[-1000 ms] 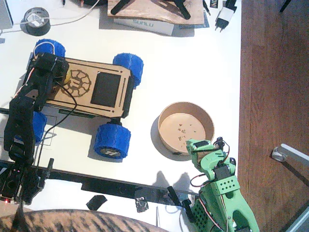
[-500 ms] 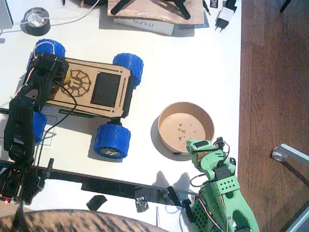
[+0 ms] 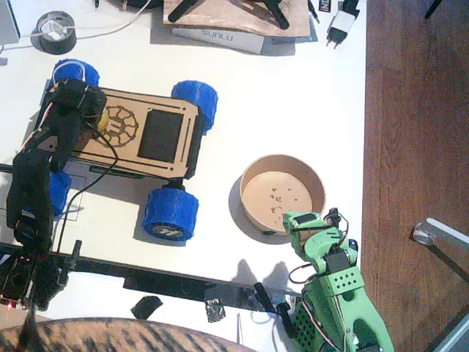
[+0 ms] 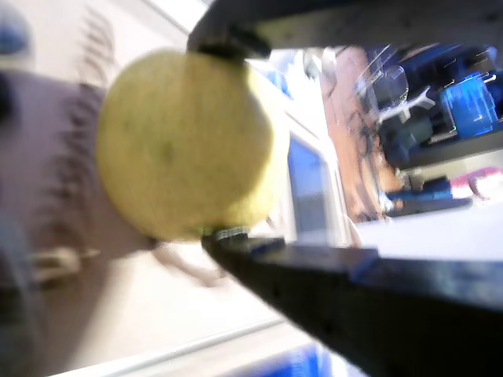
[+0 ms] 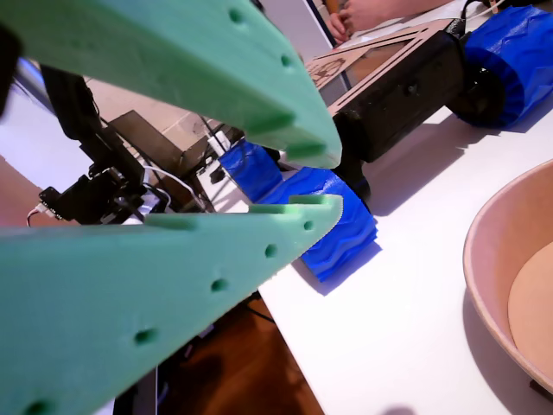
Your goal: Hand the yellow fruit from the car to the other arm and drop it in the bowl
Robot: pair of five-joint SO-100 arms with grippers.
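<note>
From above, the white surface [image 3: 293,103] borders a brown wooden floor [image 3: 414,147] on the right; a grey tape roll [image 3: 55,32] lies at its far corner. The black left arm [image 3: 37,183] reaches over the car [image 3: 157,139], the yellow fruit [image 3: 102,117] at its jaws. The green right arm [image 3: 333,286] rests beside the bowl [image 3: 282,193]. In a wrist view, black jaws pinch the yellow fruit [image 4: 185,145]. In another wrist view, green jaws stand nearly shut, bowl rim [image 5: 510,277] alongside.
</note>
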